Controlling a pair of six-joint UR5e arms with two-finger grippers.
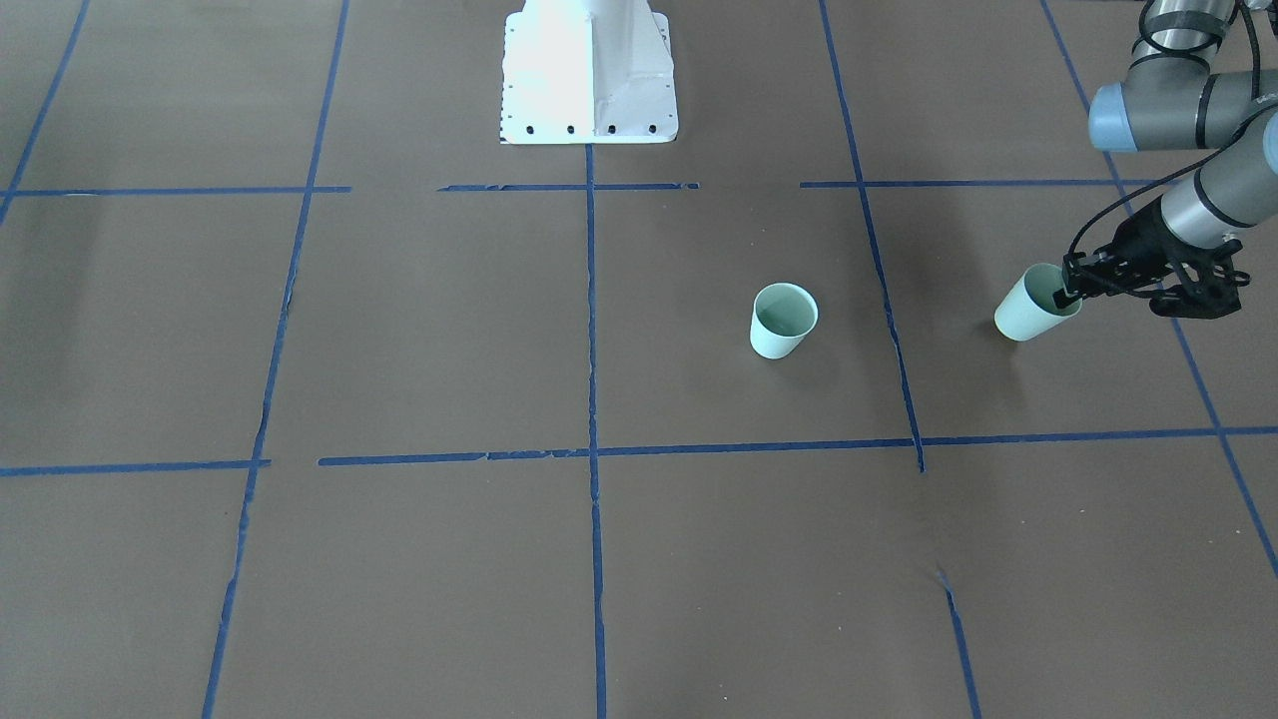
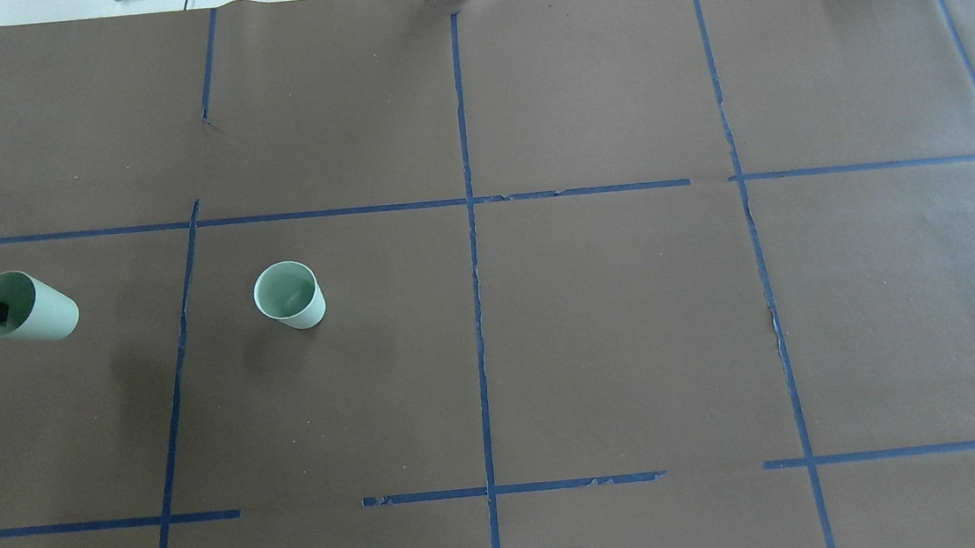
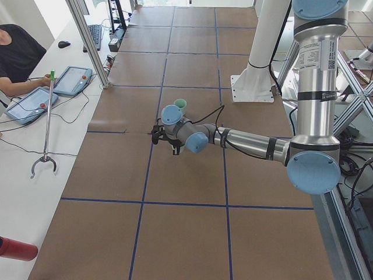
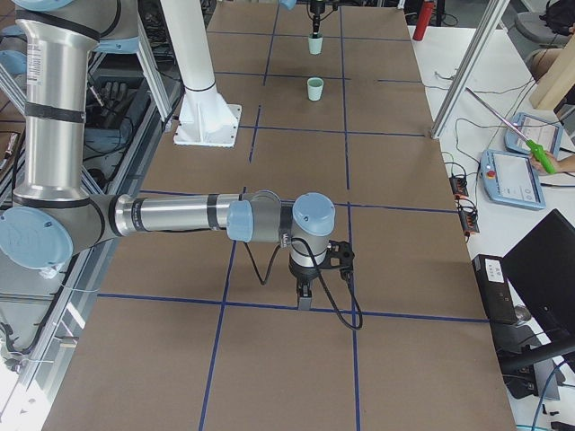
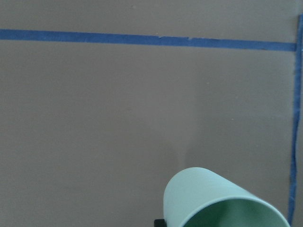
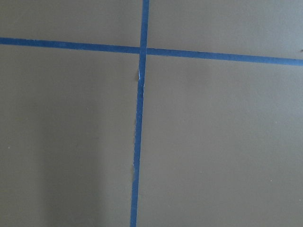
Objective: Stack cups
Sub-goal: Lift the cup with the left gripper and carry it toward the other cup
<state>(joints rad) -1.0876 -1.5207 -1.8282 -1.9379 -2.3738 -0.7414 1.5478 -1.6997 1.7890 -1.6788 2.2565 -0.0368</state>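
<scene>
At the far left end of the surface [image 2: 635, 340], the left gripper [image 1: 1070, 293] is gripping a cup by its rim.
Its jaws are clamping down on the rim of the held cup [image 1: 1028, 312], and that cup is about upright, mouth facing up at the wrist and base pointing down toward the surface. Whether the base is touching down, I cannot tell. The second cup [image 1: 781, 325] is standing upright, mouth up, apart from the held one, with a blue tape line [image 1: 879, 260] running between them. The right gripper [image 4: 305, 299] is hanging over a tape crossing at the opposite end. It is showing in the side view only, so I cannot tell whether its jaws are apart or together.
</scene>
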